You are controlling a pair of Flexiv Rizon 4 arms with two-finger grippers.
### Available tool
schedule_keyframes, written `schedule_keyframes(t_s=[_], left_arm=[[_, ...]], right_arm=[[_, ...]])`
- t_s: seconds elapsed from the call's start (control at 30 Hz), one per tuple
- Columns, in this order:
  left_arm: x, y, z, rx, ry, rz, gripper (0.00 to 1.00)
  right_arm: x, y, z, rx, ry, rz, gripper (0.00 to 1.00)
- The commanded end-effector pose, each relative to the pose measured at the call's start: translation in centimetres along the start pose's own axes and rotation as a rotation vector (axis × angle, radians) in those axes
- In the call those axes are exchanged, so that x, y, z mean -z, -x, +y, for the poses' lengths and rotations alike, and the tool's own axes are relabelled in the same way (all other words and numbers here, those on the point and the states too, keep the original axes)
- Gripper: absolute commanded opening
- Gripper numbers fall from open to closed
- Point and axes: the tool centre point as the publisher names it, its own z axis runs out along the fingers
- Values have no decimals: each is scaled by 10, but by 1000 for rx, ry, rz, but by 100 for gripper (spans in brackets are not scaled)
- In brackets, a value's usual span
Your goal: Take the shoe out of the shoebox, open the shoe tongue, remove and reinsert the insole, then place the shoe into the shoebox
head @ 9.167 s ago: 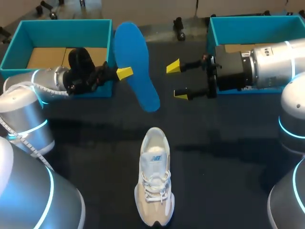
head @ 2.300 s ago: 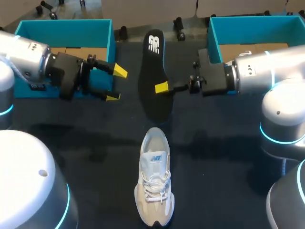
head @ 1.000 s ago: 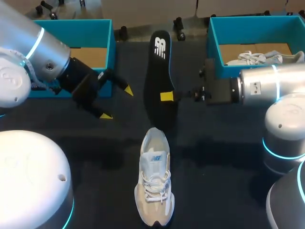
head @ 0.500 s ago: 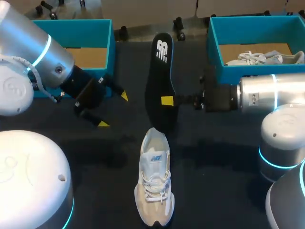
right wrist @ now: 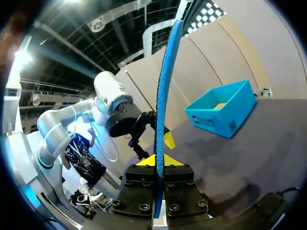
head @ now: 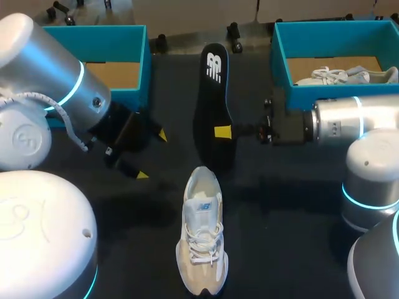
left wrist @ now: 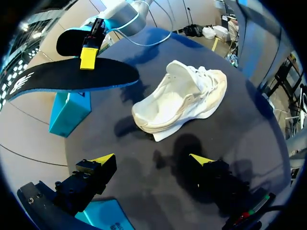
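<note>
The black bench (head: 299, 224) is carrying two teal boxes. The left shoebox (head: 134, 37) is showing only its cardboard floor, while the right shoebox (head: 293, 96) is holding a second white shoe (head: 346, 75). One white sneaker (head: 202, 230) is lying mid-bench, well apart from both boxes. Its heel opening is facing the single insole (head: 212, 106), which is hanging just beyond the heel with its black printed side up. The right tool (head: 223, 131) is pinching the insole's edge, with its fingers closed on it from both sides. The left tool (head: 151, 154) is hovering near the sneaker's heel, fingers spread wide and gripping nothing. Reinsertion appears to be the step in hand. The next move is likely calling for the insole's near end to tip down into the opening, perhaps with the left tool steadying the sneaker.
</note>
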Motion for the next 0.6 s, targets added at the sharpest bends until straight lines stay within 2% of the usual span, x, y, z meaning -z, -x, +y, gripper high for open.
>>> schedule_keyframes(t_s=[0.03, 0.1, 0.13, 0.27, 0.43, 0.6], left_arm=[[2, -2, 0, -1, 4, -1, 100], [2, -2, 0, -1, 4, -1, 100], [-4, -4, -2, 16, 1, 13, 100], [-25, -7, 0, 139, 18, 92, 100], [-35, -10, 1, 174, 7, 114, 100], [-48, -16, 2, 197, 29, 135, 100]], right_arm=[[-2, 0, 0, 0, 0, -3, 0], [-5, 0, -3, 7, 3, -4, 0], [-8, 1, -7, 8, 9, -31, 0], [-12, 6, -22, 42, 65, -25, 0], [-15, 9, -25, 67, 78, -16, 0], [-18, 11, -27, 97, 77, -9, 0]])
